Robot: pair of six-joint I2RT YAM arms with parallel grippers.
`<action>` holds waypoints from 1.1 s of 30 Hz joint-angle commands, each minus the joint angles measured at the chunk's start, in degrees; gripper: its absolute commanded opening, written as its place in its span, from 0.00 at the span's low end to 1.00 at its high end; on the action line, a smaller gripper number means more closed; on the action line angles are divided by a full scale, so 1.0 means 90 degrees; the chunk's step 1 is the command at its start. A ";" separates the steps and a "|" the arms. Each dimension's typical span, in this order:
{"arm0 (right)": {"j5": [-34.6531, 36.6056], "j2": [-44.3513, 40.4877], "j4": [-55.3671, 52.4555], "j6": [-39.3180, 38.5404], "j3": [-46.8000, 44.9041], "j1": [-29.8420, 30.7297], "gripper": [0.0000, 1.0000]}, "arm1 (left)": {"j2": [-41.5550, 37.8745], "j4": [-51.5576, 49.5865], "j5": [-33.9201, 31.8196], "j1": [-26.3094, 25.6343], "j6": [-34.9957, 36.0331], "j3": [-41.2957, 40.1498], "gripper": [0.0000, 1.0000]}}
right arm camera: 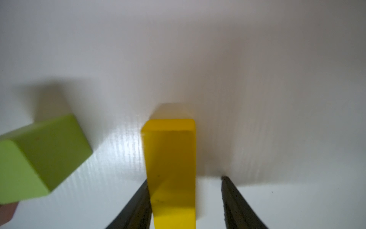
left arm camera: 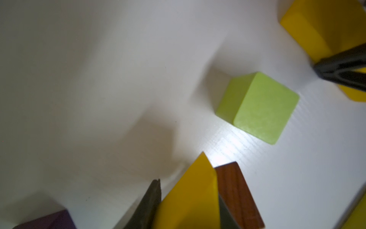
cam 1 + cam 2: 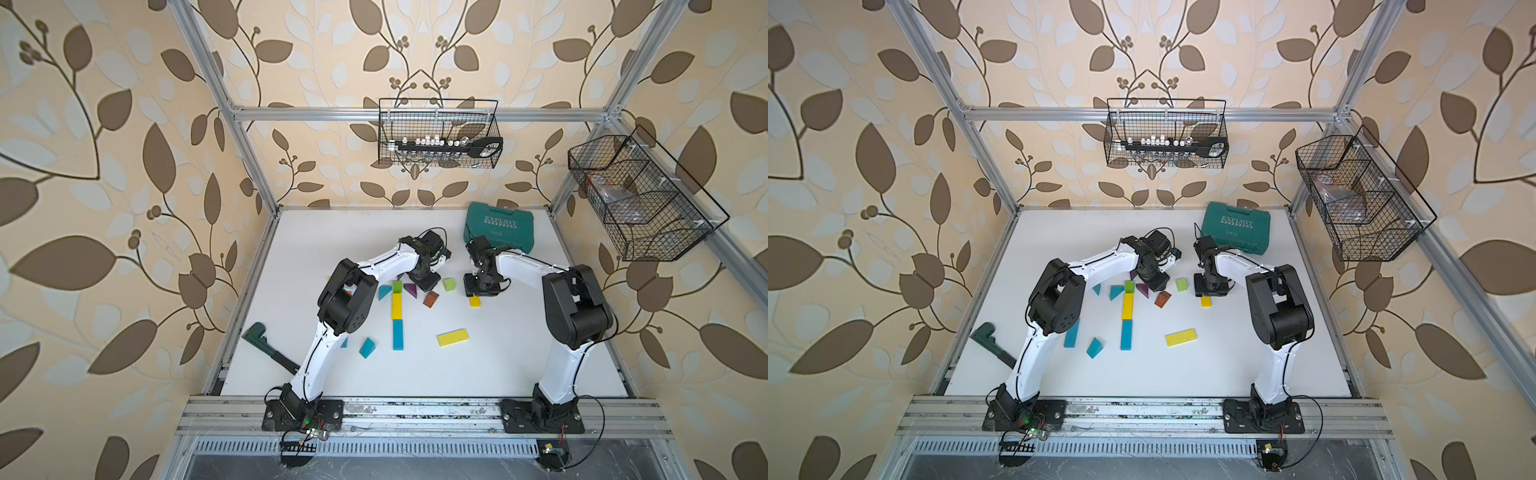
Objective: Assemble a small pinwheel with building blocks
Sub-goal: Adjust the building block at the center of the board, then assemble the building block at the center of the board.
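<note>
Right of the tabletop's (image 3: 519,353) centre, the right gripper (image 1: 185,178) straddles a yellow block (image 1: 170,154). Its jaws are apart, one finger against the block and the other clear, so closing off-centre could shove or twist it. The left gripper (image 2: 187,188), clamped on a yellow wedge (image 2: 192,210), works near the brown wedge (image 2: 237,194) and green cube (image 2: 257,107), which a careless swing may knock.

On the table (image 3: 498,365), 1 bar (image 3: 397,306) lies end to end with a nearer bar (image 3: 398,335), a cube (image 3: 397,286) at its far end; the case (image 3: 498,226) stands behind, rightward
</note>
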 commanded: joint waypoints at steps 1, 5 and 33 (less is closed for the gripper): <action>-0.0201 -0.0406 -0.0062 -0.0094 -0.0305 -0.0129 0.55 | -0.0052 -0.0122 0.0109 -0.0160 -0.0015 0.0139 0.21; -0.0283 -0.0734 -0.0129 -0.0083 -0.0353 -0.0148 0.56 | -0.0079 -0.0166 0.0100 -0.0211 -0.0142 0.0068 0.21; -0.0987 -0.1135 0.0248 0.0005 -0.0583 -0.0161 0.60 | 0.0211 -0.0234 0.0003 -0.0347 -0.0277 -0.0022 0.46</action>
